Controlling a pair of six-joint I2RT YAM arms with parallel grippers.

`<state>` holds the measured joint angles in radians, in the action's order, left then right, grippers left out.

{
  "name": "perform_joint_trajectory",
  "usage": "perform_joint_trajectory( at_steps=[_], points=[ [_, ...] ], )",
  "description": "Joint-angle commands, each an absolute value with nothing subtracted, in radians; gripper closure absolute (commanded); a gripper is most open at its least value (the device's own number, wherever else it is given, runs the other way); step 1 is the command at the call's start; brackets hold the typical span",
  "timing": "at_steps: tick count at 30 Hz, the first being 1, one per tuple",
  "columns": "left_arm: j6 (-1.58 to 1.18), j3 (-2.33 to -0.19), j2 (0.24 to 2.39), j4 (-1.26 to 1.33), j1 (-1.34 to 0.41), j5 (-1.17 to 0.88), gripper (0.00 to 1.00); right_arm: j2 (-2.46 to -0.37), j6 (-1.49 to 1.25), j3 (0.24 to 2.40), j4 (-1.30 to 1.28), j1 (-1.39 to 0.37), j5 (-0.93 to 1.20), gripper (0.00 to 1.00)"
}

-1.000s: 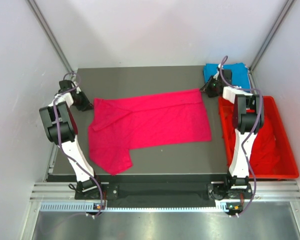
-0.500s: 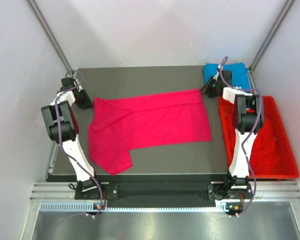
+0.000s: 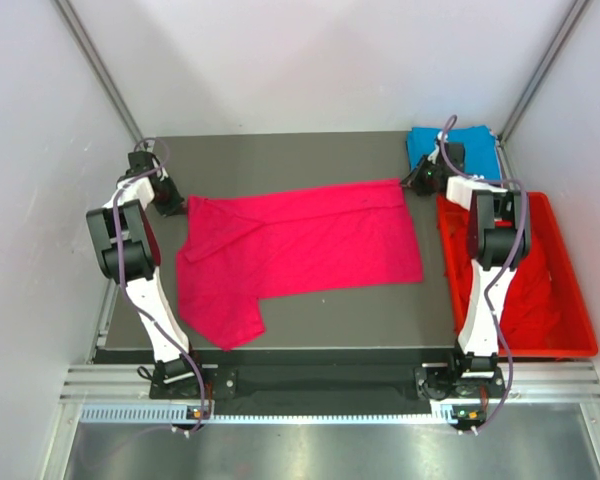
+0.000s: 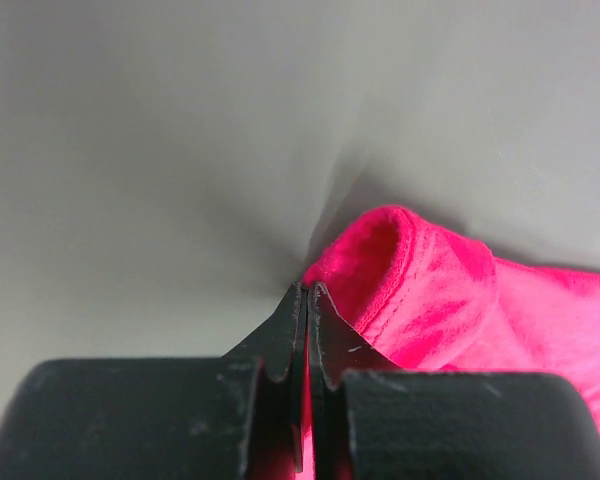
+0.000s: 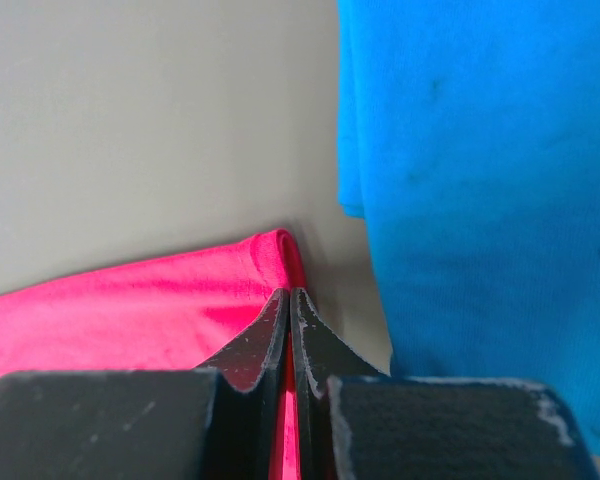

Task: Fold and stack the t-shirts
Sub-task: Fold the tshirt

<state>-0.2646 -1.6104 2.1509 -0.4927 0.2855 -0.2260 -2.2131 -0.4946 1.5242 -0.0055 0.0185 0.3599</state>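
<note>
A pink-magenta t-shirt [image 3: 300,245] lies spread on the dark table, one sleeve hanging toward the near left. My left gripper [image 3: 178,208] is shut on the shirt's far left corner [image 4: 420,290]; pink cloth shows between its jaws. My right gripper [image 3: 408,186] is shut on the shirt's far right corner [image 5: 265,265]. A folded sky blue t-shirt [image 3: 453,145] lies at the far right corner of the table, right beside the right gripper [image 5: 289,292], and fills the right of that wrist view [image 5: 480,180]. Red t-shirts [image 3: 528,290] lie in the crate.
A rigid red plastic crate [image 3: 570,280] stands off the table's right edge, behind the right arm. The dark table [image 3: 280,155] is bounded by white walls and metal frame posts at the back corners.
The left arm has shifted slightly toward the back, its gripper still on the shirt corner. The shirt and the right arm look unchanged.
</note>
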Motion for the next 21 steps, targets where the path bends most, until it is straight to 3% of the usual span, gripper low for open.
perform_joint_trajectory(
  at_steps=[1,9,21],
  points=[
    [-0.299,-1.608,2.143,-0.555,0.279,-0.097,1.00,-2.122,-0.502,1.511,0.026,0.046,0.321,1.00],
    [-0.417,-1.488,2.042,-0.508,0.282,-0.063,1.00,-2.065,-0.583,1.407,0.087,0.052,0.261,1.00],
    [-0.448,-1.526,2.056,-0.525,0.285,-0.072,1.00,-2.048,-0.589,1.374,0.110,0.052,0.255,1.00]
  ],
)
